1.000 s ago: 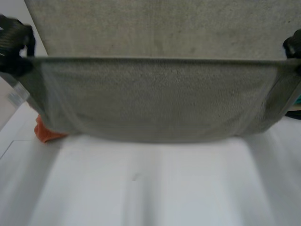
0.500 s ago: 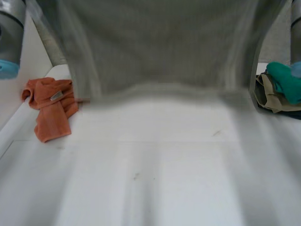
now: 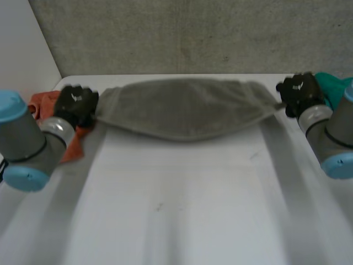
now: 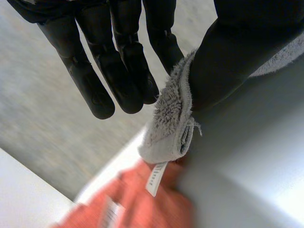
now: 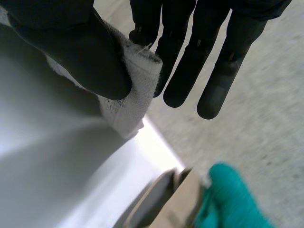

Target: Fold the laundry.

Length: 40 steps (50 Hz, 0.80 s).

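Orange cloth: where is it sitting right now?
In the head view the orange cloth lies at the far left of the table, partly behind the left hand, which pinches a corner of the grey towel.

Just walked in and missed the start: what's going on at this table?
The robot is working on a grey towel. Its left hand pinches one end and its right hand the other, so the towel is stretched between them across the far side of the white table, sagging in the middle. An orange cloth lies by the left hand and a teal cloth by the right.
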{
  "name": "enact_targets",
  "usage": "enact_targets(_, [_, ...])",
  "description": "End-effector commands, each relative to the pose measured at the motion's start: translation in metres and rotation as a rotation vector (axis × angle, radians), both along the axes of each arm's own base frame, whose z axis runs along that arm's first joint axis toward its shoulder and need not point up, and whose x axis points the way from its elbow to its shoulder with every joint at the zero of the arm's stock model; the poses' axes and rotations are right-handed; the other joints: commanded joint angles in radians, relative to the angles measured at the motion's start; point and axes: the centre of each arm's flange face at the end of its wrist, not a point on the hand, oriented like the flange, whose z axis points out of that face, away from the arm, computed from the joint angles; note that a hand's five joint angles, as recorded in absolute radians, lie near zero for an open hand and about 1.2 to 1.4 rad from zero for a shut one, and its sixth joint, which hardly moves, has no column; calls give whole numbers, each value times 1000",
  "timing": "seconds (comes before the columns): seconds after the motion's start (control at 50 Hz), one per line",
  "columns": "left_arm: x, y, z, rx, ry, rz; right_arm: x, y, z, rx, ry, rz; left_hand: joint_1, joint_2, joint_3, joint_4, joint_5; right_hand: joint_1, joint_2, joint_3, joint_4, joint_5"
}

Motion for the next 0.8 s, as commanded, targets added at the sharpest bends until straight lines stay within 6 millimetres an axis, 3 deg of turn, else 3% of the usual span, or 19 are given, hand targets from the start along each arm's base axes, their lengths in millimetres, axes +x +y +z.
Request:
enact_targets(0.02, [10,62,-22,179,-206,-30,-26,39,-16,195,204,-56,229,197,203,193,226,264,217,208,197,195])
enact_targets(0.12, [28,111,-15,316,-334,-42,-55,85,-14,425,358,-83,229,197,203,193,226,264,217,208,197,195])
enact_targets(0.18, [47,145,-9,466,-392,-35,-76,126,0,573,484,-55,229,197,203,193,226,264,217,208,197,195])
enact_targets(0.24, [54,160,-7,552,-423,-41,-85,140,9,595,538,-23,229,197,203,193,226,264,217,208,197,195])
enact_targets(0.28, [57,166,-5,598,-452,-65,-87,136,18,520,552,3,229,197,203,193,226,264,217,208,197,195])
enact_targets(0.38, [52,142,0,482,-481,-100,-85,108,15,424,459,4,229,197,203,193,226,264,217,208,197,195])
enact_targets(0.48, [23,89,4,250,-414,-105,-53,69,-1,319,295,2,229,197,203,193,226,264,217,208,197,195])
enact_targets(0.58, [-4,48,3,110,-338,-99,-52,31,-28,274,258,-104,229,197,203,193,226,264,217,208,197,195])
enact_targets(0.7, [-34,12,-14,24,-301,-113,-56,12,-51,268,301,-232,229,197,203,193,226,264,217,208,197,195])
enact_targets(0.8, [-56,-8,-39,16,-338,-137,-53,4,-52,196,297,-256,229,197,203,193,226,264,217,208,197,195])
